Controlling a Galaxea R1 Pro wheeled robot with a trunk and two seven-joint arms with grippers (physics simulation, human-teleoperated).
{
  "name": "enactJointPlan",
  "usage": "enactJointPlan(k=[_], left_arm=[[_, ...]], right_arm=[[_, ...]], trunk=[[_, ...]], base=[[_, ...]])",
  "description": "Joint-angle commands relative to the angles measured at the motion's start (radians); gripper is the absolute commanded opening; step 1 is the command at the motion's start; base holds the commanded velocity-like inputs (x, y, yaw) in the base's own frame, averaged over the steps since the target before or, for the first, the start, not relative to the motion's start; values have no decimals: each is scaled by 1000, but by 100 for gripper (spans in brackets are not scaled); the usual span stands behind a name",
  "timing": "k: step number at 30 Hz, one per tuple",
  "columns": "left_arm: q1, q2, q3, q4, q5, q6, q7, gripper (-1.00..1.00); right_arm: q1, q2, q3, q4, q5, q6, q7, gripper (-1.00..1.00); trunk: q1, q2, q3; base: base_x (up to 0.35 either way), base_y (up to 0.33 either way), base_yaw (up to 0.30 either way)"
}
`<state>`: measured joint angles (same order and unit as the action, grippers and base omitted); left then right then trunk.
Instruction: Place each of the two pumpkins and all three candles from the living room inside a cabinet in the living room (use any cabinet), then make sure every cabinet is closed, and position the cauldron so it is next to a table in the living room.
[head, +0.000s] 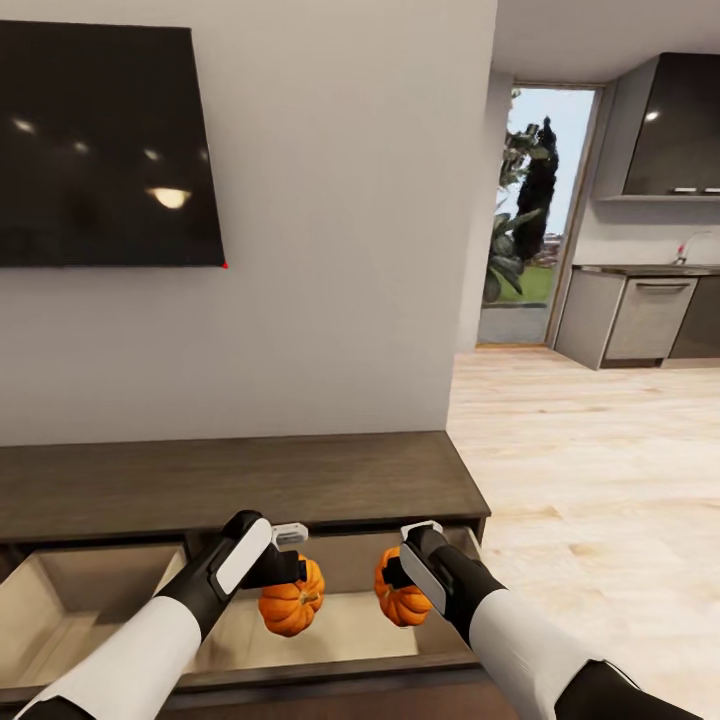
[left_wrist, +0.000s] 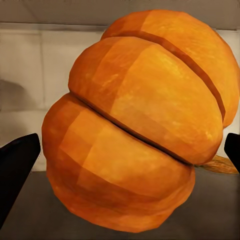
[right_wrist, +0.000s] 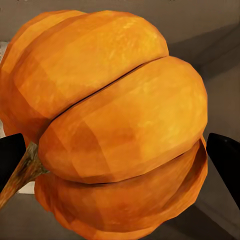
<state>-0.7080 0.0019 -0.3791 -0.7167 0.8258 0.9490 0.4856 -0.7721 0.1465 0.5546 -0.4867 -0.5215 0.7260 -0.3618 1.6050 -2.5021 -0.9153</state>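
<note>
Both grippers, left and right, clamp rigid, light-looking ribbed orange pumpkins across their flanks over the open dark-wood cabinet drawer; smooth skin may slip.

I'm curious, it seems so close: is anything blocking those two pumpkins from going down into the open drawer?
Nothing visible. The left pumpkin and right pumpkin hang in the pincers above the open drawer of the cabinet.

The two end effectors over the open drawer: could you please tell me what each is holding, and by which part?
Each holds a small orange ribbed pumpkin by its sides: left end effector one, right end effector the other.
</note>
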Motion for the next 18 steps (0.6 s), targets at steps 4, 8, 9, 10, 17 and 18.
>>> enactJointPlan(k=[4, 8, 9, 10, 17, 18], left_arm=[[-1, 1, -3, -1, 7, 1, 9, -100], [-1, 0, -3, -1, 7, 1, 10, -100], [-1, 0, -3, -2, 7, 1, 10, -100], [-1, 0, -3, -2, 7, 1, 10, -100], [-1, 0, -3, -3, 7, 1, 10, -100], [0, 1, -3, -3, 7, 0, 10, -100]], right_arm=[[-1, -1, 7, -2, -9, 3, -9, -100], [-1, -1, 7, -2, -9, 3, -9, -100], [-1, -1, 7, -2, -9, 3, -9, -100], [-1, -1, 7, -3, -9, 3, -9, -100], [-1, -1, 7, -3, -9, 3, -8, -100], [-1, -1, 7, -3, -9, 3, -8, -100]], trunk=[[0, 0, -1], [0, 0, -1], [0, 0, -1], [0, 0, -1], [0, -1, -5], [1, -1, -9]], base=[[218, 50, 0], [167, 13, 0], [80, 5, 0], [51, 3, 0], [14, 1, 0], [2, 0, 0]])
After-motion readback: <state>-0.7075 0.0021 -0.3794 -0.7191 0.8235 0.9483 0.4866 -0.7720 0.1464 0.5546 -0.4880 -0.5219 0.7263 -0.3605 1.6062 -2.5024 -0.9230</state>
